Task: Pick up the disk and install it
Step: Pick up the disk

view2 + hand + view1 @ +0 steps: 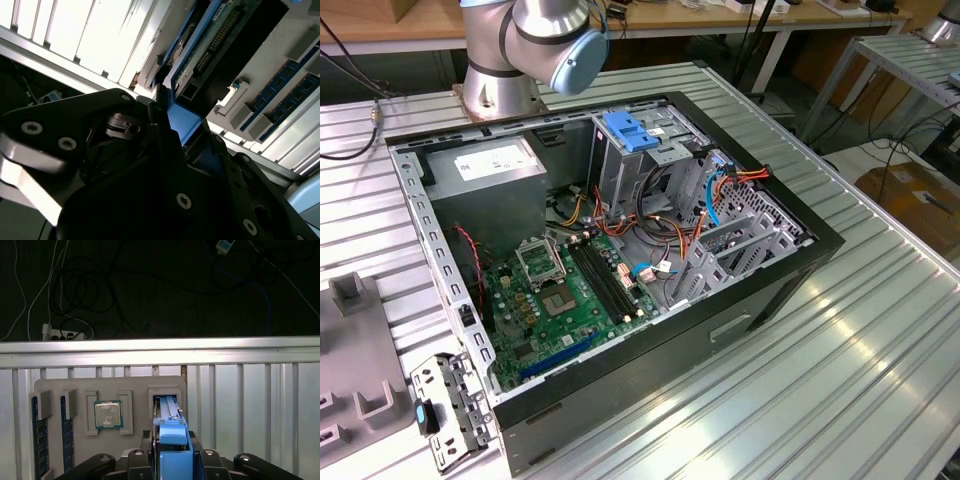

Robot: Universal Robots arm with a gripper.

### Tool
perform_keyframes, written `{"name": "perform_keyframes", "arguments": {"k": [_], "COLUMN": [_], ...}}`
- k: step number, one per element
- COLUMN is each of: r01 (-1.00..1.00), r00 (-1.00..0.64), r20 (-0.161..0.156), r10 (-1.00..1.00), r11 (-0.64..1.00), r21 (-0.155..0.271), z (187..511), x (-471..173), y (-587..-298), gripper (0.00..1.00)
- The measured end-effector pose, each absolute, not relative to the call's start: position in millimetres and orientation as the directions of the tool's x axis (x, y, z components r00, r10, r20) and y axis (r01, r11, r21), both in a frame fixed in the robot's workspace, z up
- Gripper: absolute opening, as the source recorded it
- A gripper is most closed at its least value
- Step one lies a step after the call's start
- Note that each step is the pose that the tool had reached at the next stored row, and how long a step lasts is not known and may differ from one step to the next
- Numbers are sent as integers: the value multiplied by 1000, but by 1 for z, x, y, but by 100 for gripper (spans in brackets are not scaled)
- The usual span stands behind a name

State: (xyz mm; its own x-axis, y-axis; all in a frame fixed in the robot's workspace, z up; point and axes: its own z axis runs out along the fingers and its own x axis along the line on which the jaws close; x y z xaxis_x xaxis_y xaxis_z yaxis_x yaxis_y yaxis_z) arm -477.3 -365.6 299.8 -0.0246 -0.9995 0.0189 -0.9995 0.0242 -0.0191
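The hand [174, 456] seems clamped on the disk [168, 407] by its blue edge; a slanted lift could jam it in the holder [135, 385].

The ribbed silver aluminium table [840, 380] gleams with a brushed sheen. The blue-edged hard-drive disk [169, 410] has a carrier of smooth, slightly glossy plastic. The black gripper [173, 446] is matt. The pale grey parts tray [75, 385] looks like matt plastic, and the black computer case [720, 335] like satin-painted metal.
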Motion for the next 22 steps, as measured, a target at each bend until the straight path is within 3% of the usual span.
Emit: {"name": "perform_keyframes", "arguments": {"k": [22], "r01": [-1000], "r00": [-25], "r20": [19], "r10": [-1000], "r11": [24], "r21": [-19], "z": [299], "x": [-477], "y": [-366], "gripper": [37]}}
